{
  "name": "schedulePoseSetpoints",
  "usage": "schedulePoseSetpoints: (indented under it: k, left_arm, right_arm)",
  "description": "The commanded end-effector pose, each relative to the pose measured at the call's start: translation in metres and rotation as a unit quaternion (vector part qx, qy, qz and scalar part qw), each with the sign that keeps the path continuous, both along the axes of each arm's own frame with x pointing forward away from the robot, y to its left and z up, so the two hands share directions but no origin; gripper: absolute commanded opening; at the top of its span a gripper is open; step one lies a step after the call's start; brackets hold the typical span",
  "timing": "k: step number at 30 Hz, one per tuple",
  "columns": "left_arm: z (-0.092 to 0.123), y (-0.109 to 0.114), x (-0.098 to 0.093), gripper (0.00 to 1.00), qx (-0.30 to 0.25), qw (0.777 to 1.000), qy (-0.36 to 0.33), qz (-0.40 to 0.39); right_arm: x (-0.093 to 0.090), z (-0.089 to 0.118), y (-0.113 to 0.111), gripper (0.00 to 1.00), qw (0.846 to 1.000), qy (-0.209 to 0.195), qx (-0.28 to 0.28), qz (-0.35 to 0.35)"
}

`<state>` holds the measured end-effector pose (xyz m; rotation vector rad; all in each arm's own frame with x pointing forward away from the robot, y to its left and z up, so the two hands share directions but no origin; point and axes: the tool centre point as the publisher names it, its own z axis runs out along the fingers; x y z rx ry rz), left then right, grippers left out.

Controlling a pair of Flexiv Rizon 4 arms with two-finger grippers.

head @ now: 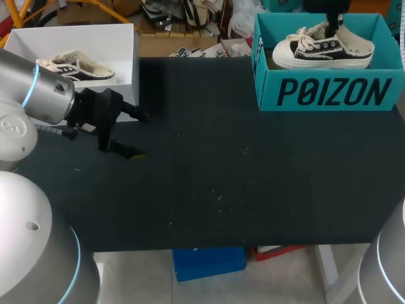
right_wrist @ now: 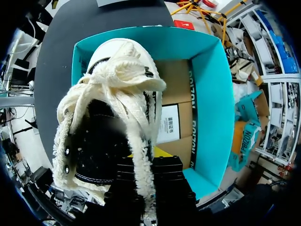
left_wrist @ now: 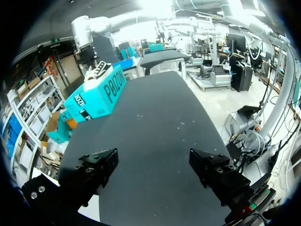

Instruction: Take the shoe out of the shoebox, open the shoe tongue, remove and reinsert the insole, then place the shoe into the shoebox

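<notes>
Tabletop of flat black material fills the near ground. At its 9 o'clock side hangs the left gripper, released, its two dark fingers spread wide with nothing between them; the left wrist view shows only bare table under it.

Farther back, at 11 o'clock, sits a white open cardboard box. In it lies a cream and black low shoe, its long axis running roughly from 10 to 4 o'clock; I cannot tell which end is its toe.

At 1 o'clock, at the table's far edge, stands the teal cardboard shoebox, open at the top. Held just over it is the black canvas sneaker with cream fleece trim, white laces and a white rubber sole, upright, sole down. Its long axis lies along the box's length, white toe cap toward 9 o'clock, heel toward 3 o'clock. The right gripper comes down from the far side and is clenched on the sneaker's fleecy collar, near the laces. Brown cardboard shows on the box floor below the sneaker.
</notes>
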<state>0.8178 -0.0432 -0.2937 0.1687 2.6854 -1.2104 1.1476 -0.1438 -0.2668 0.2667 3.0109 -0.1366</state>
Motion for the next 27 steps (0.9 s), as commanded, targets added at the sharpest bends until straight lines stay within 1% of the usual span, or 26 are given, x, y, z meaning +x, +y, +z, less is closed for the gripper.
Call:
schedulePoseSetpoints:
  k: [1, 6, 16, 21, 27]
  left_arm:
    - [0.000, -0.001, -0.001, 1.00, 0.001, 1.000, -0.002, 0.002]
    - [0.000, -0.001, -0.001, 1.00, 0.001, 1.000, -0.002, 0.002]
    - [0.000, -0.001, -0.001, 1.00, 0.001, 1.000, -0.002, 0.002]
    - [0.000, -0.001, -0.001, 1.00, 0.001, 1.000, -0.002, 0.002]
    - [0.000, -0.001, -0.001, 1.00, 0.001, 1.000, -0.002, 0.002]
  right_arm:
    - [0.009, -0.020, -0.001, 0.00, 1.000, 0.010, 0.013, 0.001]
    - [0.011, -0.039, -0.003, 0.00, 1.000, 0.018, 0.018, 0.000]
    - [0.013, -0.079, -0.014, 0.00, 0.998, 0.051, 0.026, -0.001]
    - [0.015, -0.098, -0.015, 0.00, 0.998, 0.057, 0.026, 0.003]
    - [0.018, -0.116, -0.015, 0.00, 0.998, 0.062, 0.021, -0.002]
